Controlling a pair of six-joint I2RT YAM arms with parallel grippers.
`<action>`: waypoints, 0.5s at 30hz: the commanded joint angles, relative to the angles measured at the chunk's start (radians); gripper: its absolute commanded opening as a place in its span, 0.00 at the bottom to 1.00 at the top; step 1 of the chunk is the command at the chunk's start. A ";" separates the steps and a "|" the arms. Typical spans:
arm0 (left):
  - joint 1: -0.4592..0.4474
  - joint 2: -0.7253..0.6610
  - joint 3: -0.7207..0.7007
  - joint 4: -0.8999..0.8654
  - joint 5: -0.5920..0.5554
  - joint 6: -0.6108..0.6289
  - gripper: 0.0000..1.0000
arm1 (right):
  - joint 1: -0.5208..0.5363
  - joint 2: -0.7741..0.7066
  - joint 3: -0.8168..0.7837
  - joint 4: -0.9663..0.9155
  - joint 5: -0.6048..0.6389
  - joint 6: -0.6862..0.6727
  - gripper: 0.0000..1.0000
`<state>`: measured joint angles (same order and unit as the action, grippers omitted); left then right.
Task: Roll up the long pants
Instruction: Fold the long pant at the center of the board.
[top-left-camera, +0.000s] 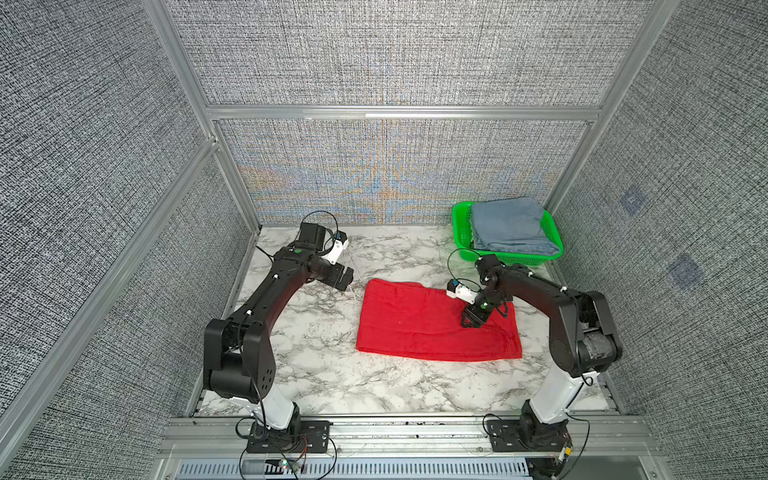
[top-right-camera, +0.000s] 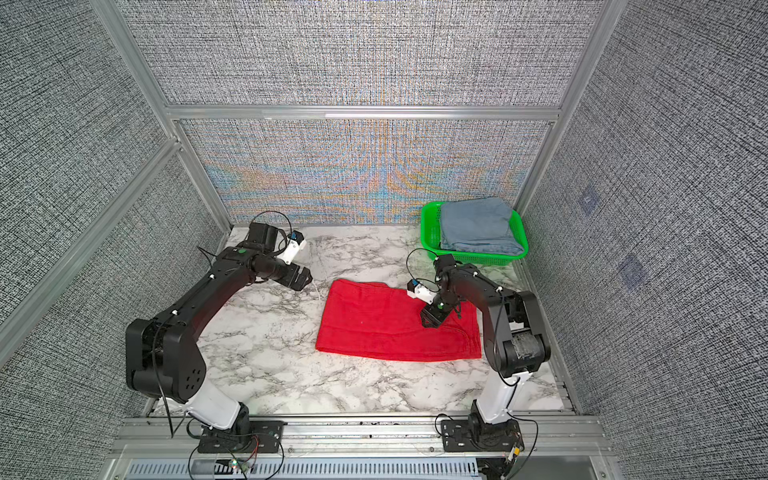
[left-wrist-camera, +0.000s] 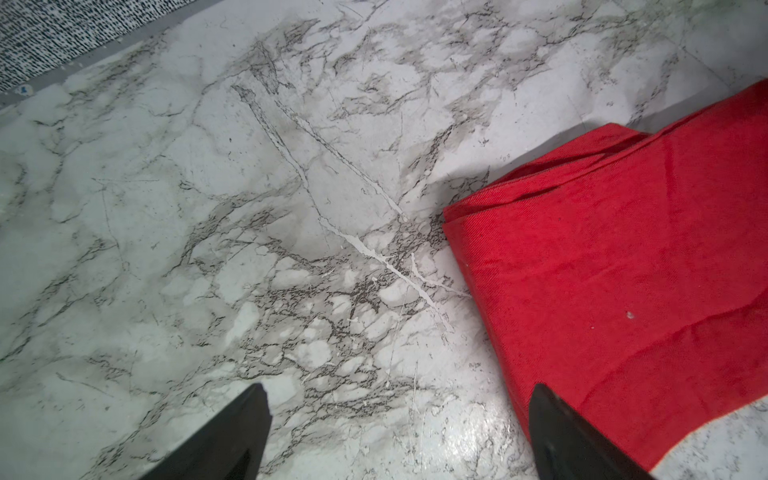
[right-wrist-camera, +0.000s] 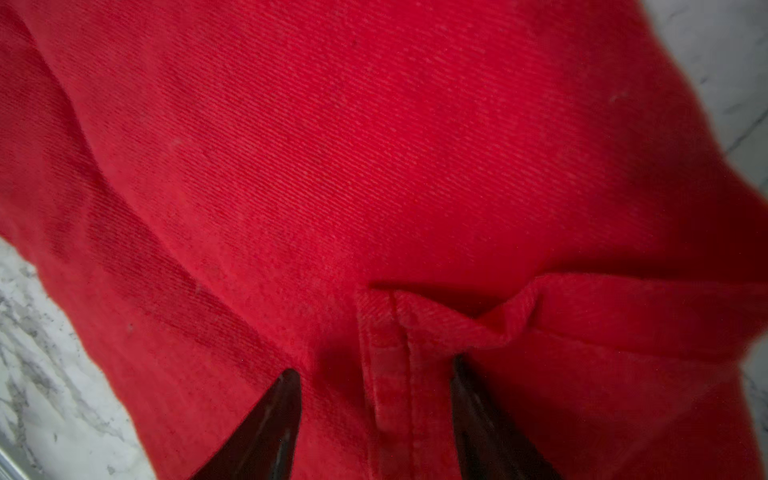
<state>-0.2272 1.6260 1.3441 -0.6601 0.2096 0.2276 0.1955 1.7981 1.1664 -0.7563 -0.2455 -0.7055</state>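
Glossy right pincer (right-wrist-camera: 376, 368) straddles twilled long pants (right-wrist-camera: 332, 166) (seamed).

red cloth long pants (right-wrist-camera: 374, 145): matt twill, slightly fuzzy. white marble-pattern bench (left-wrist-camera: 166, 249): smooth, slight sheen. green plastic basket (top-left-camera: 461, 232): glossy mesh.

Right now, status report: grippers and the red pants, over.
Left gripper open over bare marble table. Right gripper open, straddling a seam on the folded bright red cloth pants, not rolled. Green plastic basket stands apart.
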 joint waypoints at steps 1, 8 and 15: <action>0.000 -0.004 0.001 0.011 0.008 -0.003 0.99 | 0.001 0.007 0.007 0.018 0.013 0.017 0.51; 0.000 -0.003 0.000 0.010 0.007 0.001 0.99 | 0.001 0.023 0.001 0.029 0.025 0.028 0.35; 0.000 -0.015 -0.009 0.011 0.006 0.007 0.99 | 0.001 0.027 0.004 0.032 0.029 0.036 0.21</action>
<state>-0.2272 1.6230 1.3369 -0.6598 0.2096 0.2287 0.1955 1.8210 1.1675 -0.7136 -0.2157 -0.6800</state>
